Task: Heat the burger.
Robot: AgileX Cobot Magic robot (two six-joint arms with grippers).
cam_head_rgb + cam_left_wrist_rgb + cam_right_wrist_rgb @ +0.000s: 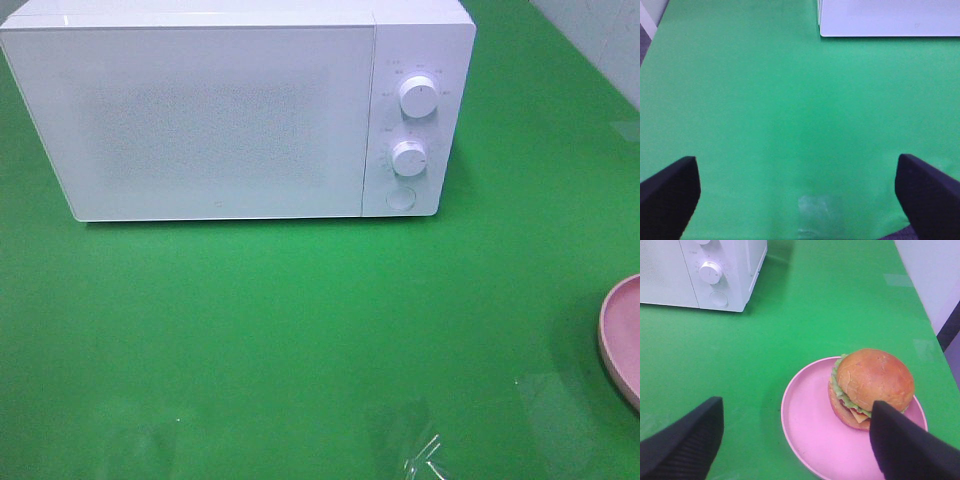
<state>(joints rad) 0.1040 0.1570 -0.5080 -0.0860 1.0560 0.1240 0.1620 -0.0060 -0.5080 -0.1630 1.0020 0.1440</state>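
The burger (874,380), with a glossy brown bun, green lettuce and yellow cheese, sits on a round pink plate (810,425) on the green table. My right gripper (795,440) hovers open above the plate's near side, and one dark finger (905,445) overlaps the burger's edge in this view without holding it. The exterior high view shows only the plate's rim (622,335) at the right edge; the burger is out of that view. My left gripper (799,200) is wide open over bare green table, with nothing between its fingers. Neither gripper shows in the exterior high view.
A white microwave (230,110) stands at the back with its door shut, two knobs and a round button (400,198) on its right panel. Its corner (890,20) lies ahead of the left gripper. The table's right edge (935,335) runs close to the plate.
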